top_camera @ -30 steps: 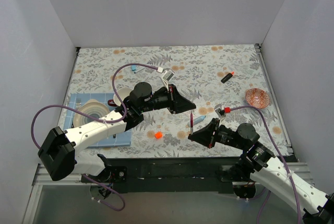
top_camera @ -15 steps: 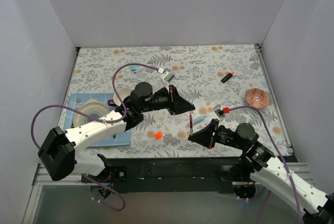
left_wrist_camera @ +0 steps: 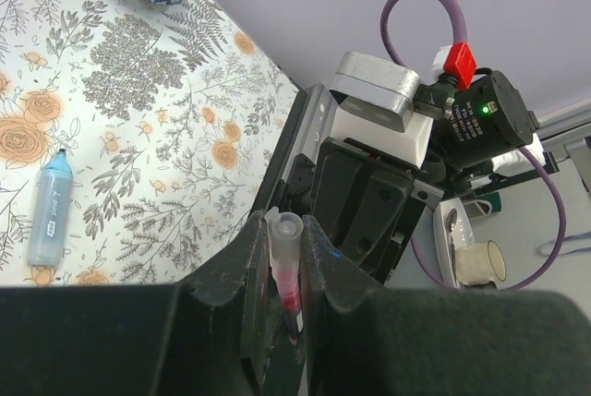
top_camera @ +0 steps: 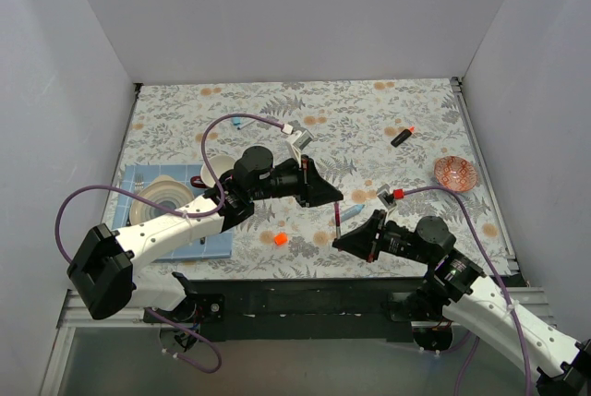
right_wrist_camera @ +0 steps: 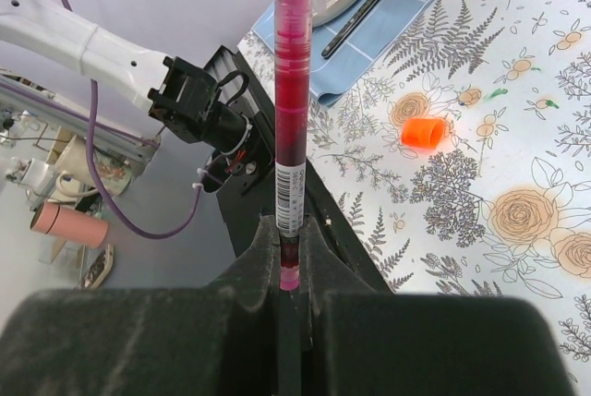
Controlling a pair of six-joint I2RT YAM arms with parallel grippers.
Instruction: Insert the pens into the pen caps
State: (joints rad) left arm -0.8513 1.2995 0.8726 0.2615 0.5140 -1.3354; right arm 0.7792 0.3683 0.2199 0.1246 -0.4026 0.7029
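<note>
Table (top_camera: 369, 110) floral; blue mat (top_camera: 214, 241) at near-left = ref.

R claw (right_wrist_camera: 291, 230), right of mat by table's front edge, clamped on base of red-ink pen (right_wrist_camera: 292, 91). Pen sticks straight out of fingers, prob. so free end is offered to other arm.

L claw (left_wrist_camera: 284, 230), right of mat, fingers hugging pen's far end (can't tell if pinching).

Light-blue pen (top_camera: 354, 210) flat on table, farther right of mat. Black pen (top_camera: 402, 137) far right, toward back.

Orange cap (top_camera: 280, 238) just right of mat, empty; reads as next target.
</note>
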